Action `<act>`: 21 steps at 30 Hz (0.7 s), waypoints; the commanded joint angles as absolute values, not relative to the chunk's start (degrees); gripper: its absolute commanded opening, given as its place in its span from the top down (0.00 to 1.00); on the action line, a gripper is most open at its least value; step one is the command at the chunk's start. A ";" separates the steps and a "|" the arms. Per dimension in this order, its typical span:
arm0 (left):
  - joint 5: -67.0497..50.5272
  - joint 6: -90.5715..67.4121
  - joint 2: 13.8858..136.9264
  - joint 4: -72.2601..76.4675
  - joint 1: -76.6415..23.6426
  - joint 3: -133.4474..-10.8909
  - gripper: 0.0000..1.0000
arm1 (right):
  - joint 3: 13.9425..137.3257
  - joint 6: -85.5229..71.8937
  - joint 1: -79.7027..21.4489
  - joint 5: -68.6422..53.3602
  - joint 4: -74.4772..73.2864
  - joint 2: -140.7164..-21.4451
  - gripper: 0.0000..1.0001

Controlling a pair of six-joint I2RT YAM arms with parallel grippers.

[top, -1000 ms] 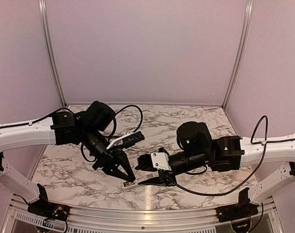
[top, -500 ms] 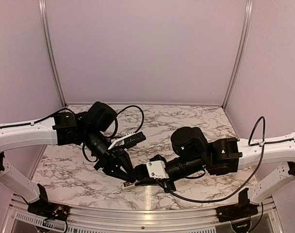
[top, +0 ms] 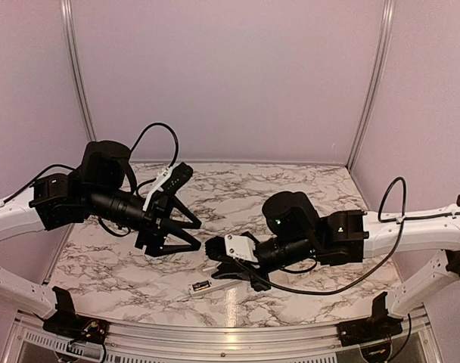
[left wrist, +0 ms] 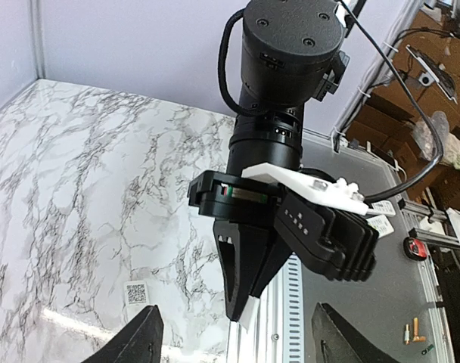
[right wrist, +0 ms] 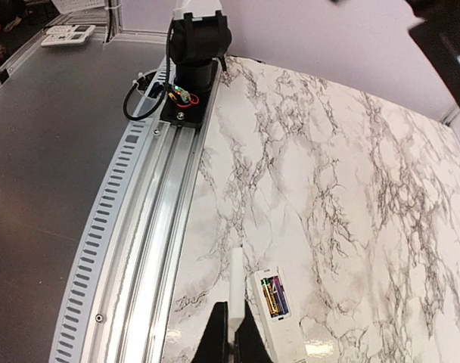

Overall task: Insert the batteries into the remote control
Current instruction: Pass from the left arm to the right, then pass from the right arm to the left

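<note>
The remote control (right wrist: 284,327) lies back-up on the marble near the front edge, also seen from above (top: 200,286) and by its code label (left wrist: 137,293). Its compartment is uncovered, and the two batteries (right wrist: 274,295) lie side by side inside, one golden, one dark. My right gripper (right wrist: 234,334) is above the remote, shut on a thin white flat piece (right wrist: 236,278) that stands on edge. From above, the right gripper (top: 212,274) points left at the remote. My left gripper (top: 197,236) hangs open above the table, up and left of the remote, with nothing between its fingers (left wrist: 143,340).
An aluminium rail (right wrist: 150,227) runs along the table's front edge, close to the remote. The left arm's base (right wrist: 194,53) sits on that rail. Pale walls (top: 230,76) close the back and sides.
My left gripper has opened and lifted away a little. My right gripper has shut on the thin white piece.
</note>
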State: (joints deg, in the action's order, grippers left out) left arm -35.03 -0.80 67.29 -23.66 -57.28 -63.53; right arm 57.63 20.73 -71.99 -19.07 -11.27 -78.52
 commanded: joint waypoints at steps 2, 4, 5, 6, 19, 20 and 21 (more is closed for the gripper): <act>-22.95 -3.97 65.80 -21.56 -57.13 -58.75 0.36 | 60.23 12.67 -67.29 -22.41 -12.93 -79.59 1.00; -22.12 -5.61 66.38 -21.36 -57.21 -57.75 0.42 | 60.71 11.88 -66.72 -24.44 -13.51 -80.20 1.00; -22.08 -6.99 66.51 -20.49 -57.28 -57.00 0.44 | 60.81 11.57 -66.45 -25.93 -13.53 -80.55 1.00; -22.04 -7.83 66.39 -18.53 -57.42 -56.10 0.46 | 60.89 11.33 -66.32 -26.90 -13.46 -80.71 1.00; -30.94 -5.98 69.08 -16.89 -60.20 -55.20 0.56 | 62.92 10.55 -65.94 -32.43 -13.72 -84.52 1.00; -31.10 -5.69 69.28 -17.04 -60.47 -55.20 0.56 | 62.96 10.55 -65.93 -32.48 -13.76 -84.62 1.00; -30.74 -5.35 69.46 -17.34 -60.85 -55.26 0.57 | 63.01 10.55 -65.85 -32.51 -13.64 -84.57 1.00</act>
State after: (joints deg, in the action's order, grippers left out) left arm -28.29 -7.18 68.40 -17.91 -59.64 -54.89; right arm 60.55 11.49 -66.28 -30.94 -12.73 -84.09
